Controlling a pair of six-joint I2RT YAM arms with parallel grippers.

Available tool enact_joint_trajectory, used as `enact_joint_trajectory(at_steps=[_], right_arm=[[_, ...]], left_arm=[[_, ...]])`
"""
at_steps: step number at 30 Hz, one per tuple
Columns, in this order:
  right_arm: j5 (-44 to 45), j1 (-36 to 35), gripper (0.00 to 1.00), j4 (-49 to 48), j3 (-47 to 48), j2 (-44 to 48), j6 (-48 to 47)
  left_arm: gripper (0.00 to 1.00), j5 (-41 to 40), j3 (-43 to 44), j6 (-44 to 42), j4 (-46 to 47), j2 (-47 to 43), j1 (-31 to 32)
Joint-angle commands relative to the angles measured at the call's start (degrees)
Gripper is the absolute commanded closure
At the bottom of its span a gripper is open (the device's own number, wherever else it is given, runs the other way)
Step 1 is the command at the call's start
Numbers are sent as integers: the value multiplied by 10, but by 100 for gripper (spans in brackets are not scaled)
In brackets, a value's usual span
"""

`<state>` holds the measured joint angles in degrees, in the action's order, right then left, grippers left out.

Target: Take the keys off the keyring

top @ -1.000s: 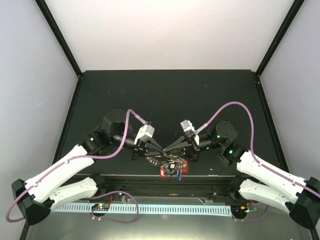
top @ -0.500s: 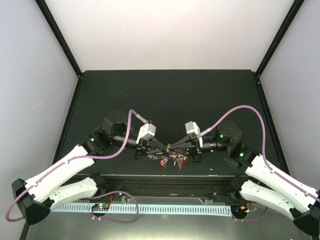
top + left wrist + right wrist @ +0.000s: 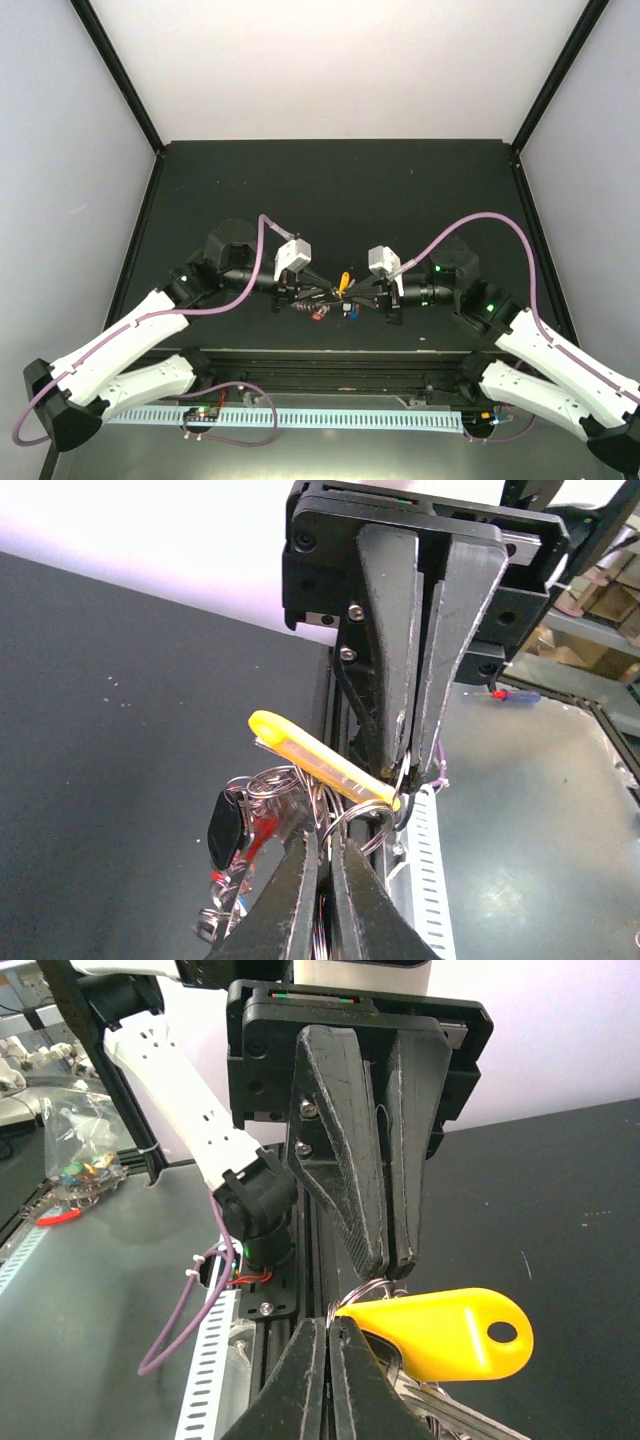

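I'm pinching the keyring (image 3: 356, 809) tight with left gripper (image 3: 325, 880) and right gripper (image 3: 328, 1355), the keys (image 3: 321, 311) seemingly all hanging on it.

the left arm (image 3: 130, 335) and the right arm (image 3: 545, 345) are built of white moulded shells, joined by rounded black joint housings (image 3: 232, 245) on which small green lights (image 3: 436, 270) are lit. a lilac cable (image 3: 262, 240) is run along each arm to a white camera block (image 3: 292, 257) at the wrist. each arm is ended in black: the left tool (image 3: 390, 1265) and the right tool (image 3: 408, 765) are each made up of a square carriage (image 3: 260, 1060) and two long tapered fingers (image 3: 390, 630), matt and rough-grained. silver screws (image 3: 355, 611) are set at the finger roots. a thin red-and-green strip is seen along the carriage's upper edge.
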<state>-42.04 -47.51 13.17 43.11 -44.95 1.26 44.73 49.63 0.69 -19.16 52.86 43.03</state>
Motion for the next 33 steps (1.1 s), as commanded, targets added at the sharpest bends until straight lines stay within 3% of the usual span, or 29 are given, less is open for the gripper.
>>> enact_joint_trajectory(at_steps=[1, 7, 13, 19, 21, 27, 33], right_arm=[[-17, -3, 99, 18, 23, -6, -22], [-5, -3, 99, -65, -7, 6, 27], [2, -2, 99, -162, -41, 29, 77], [-47, -3, 99, -195, -42, 10, 95], [-65, -3, 99, -204, -42, 1, 101], [-107, -3, 99, -238, -43, -19, 122], [-120, -3, 99, -248, -38, -28, 130]], left_arm=[[99, -44, 20, 16, 6, -7, -21], [96, -2, 19, 0, 4, 2, -22], [73, 92, 10, -7, 21, 1, -18], [52, 126, 3, -4, 35, 6, -8], [50, 133, 3, -5, 37, 10, -3], [45, 134, 1, -3, 41, 19, 10], [61, 128, 3, -10, 33, 21, 14]])
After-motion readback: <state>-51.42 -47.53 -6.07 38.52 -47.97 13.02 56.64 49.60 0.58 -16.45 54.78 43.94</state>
